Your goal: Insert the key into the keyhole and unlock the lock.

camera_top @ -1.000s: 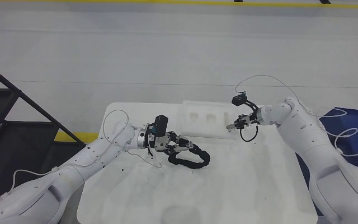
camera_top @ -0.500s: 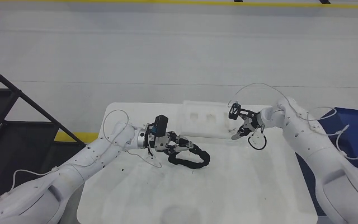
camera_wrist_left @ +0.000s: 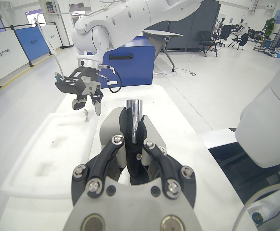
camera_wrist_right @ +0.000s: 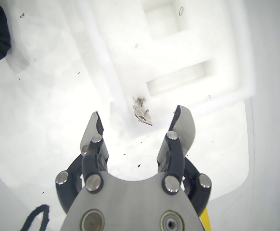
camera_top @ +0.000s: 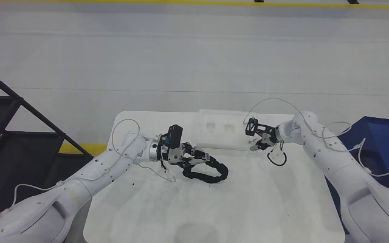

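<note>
Left pincer (camera_top: 193,160), high over the counter (camera_top: 243,206) beside the white foam tray (camera_top: 225,130), is clamped on the lock (camera_top: 209,173), a black cable loop with a chrome cylinder. Right pincer (camera_wrist_right: 138,114) hangs wide open just above the small silver key (camera_wrist_right: 144,117), which stands in the tray's edge. Judging by this, nothing is inserted yet: grasping, inserting and turning remain.

Key (camera_wrist_right: 142,113): one. Cable lock (camera_top: 206,173): one. Foam tray (camera_wrist_left: 28,153): one, with three recesses. Small loose ring (camera_wrist_right: 181,11): one, lying in a recess. Desk (camera_top: 243,206): one. Grippers: two, the left gripper (camera_wrist_left: 131,116) and the right gripper (camera_wrist_left: 87,108), each with two fingers.
</note>
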`<state>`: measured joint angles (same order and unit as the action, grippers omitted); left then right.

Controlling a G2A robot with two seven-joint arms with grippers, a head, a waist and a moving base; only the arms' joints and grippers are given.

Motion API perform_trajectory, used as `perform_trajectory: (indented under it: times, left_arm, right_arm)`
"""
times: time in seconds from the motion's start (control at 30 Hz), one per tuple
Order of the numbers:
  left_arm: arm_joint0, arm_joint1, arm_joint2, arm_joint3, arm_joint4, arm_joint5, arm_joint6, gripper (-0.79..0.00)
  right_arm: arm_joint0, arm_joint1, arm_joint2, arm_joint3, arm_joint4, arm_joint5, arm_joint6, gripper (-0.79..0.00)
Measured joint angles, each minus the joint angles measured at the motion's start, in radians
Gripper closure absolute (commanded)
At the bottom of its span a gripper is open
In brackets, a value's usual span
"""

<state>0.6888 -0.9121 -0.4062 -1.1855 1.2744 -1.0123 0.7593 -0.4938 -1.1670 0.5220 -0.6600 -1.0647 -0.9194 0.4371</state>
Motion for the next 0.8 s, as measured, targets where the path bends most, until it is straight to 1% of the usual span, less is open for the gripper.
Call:
perform_trajectory:
  times: [0.03,0.07,0.27,0.33,0.4,0.47,0.5,0.8]
  left_arm:
    - [0.0,0.0,0.0,0.0,0.0,0.0,0.0,0.0]
    - [0.0,0.0,0.0,0.0,0.0,0.0,0.0,0.0]
    - [0.0,0.0,0.0,0.0,0.0,0.0,0.0,0.0]
    - [0.0,0.0,0.0,0.0,0.0,0.0,0.0,0.0]
    - [0.0,0.0,0.0,0.0,0.0,0.0,0.0,0.0]
    - [0.0,0.0,0.0,0.0,0.0,0.0,0.0,0.0]
    - [0.0,0.0,0.0,0.0,0.0,0.0,0.0,0.0]
    - [0.0,0.0,0.0,0.0,0.0,0.0,0.0,0.0]
  right_arm:
    - [-0.001,-0.003,-0.003,0.002,-0.013,0.013,-0.006,-0.366]
    - [-0.002,-0.005,-0.004,0.003,-0.02,0.021,-0.01,-0.348]
    - [0.002,-0.017,-0.008,0.02,-0.049,0.044,-0.041,-0.283]
    - [0.004,-0.022,-0.01,0.026,-0.059,0.045,-0.046,-0.234]
    - [0.006,-0.026,-0.012,0.031,-0.068,0.045,-0.048,-0.148]
    - [0.007,-0.03,-0.013,0.038,-0.072,0.042,-0.055,-0.015]
    - [0.007,-0.032,-0.013,0.041,-0.074,0.04,-0.058,0.0]
    - [0.016,-0.048,-0.008,0.074,-0.073,0.021,-0.066,0.0]
